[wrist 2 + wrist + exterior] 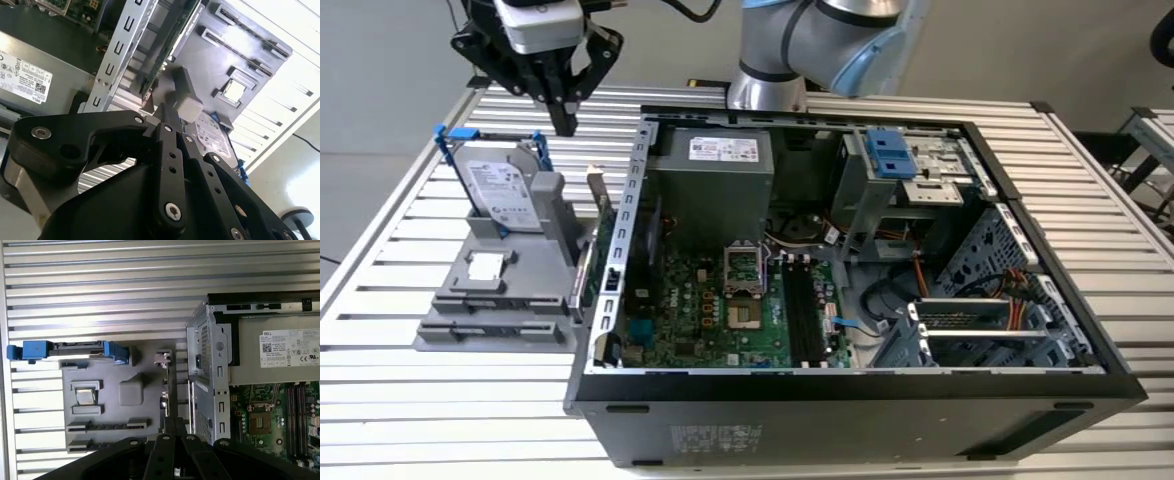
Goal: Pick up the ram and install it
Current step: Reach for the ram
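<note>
Exterior view: the gripper [564,122] hangs over the rear of the slatted table [400,390], just behind the hard drive [500,190] on the gray holder [447,335]. Its 2 fingers are drawn together on nothing, well apart from the open computer case [854,420].

Second wrist view: the fingertips meet above the holder, near a green card [170,45] standing on edge.

First wrist view: the ram [107,425] seems to be the dark strip standing in 1 long holder slot, apart from the gripper.
</note>
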You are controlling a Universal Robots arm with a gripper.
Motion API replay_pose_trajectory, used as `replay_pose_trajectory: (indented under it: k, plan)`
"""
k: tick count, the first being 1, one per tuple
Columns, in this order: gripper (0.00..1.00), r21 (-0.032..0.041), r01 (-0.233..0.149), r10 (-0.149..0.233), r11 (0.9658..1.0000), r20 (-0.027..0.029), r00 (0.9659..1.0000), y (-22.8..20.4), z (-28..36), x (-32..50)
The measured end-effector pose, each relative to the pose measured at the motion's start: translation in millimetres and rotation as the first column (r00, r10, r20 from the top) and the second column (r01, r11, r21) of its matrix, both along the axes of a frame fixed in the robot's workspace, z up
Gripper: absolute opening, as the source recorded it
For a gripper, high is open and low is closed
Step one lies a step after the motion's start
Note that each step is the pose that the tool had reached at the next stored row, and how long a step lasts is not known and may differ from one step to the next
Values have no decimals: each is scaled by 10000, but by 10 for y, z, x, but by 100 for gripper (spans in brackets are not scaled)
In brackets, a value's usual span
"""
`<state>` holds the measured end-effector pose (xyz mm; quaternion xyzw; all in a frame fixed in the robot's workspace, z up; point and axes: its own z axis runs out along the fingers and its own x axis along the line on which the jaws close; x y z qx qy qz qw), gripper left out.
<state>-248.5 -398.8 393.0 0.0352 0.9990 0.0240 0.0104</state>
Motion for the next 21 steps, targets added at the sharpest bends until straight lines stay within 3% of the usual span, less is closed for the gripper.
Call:
replay_pose_trajectory:
  k: [14, 21]
  plan:
    - [0, -1, -20, 20, 10000, 0, 10000, 0, 0, -285]
    - [0, 0, -43, 43, 10000, 0, 10000, 0, 0, -493]
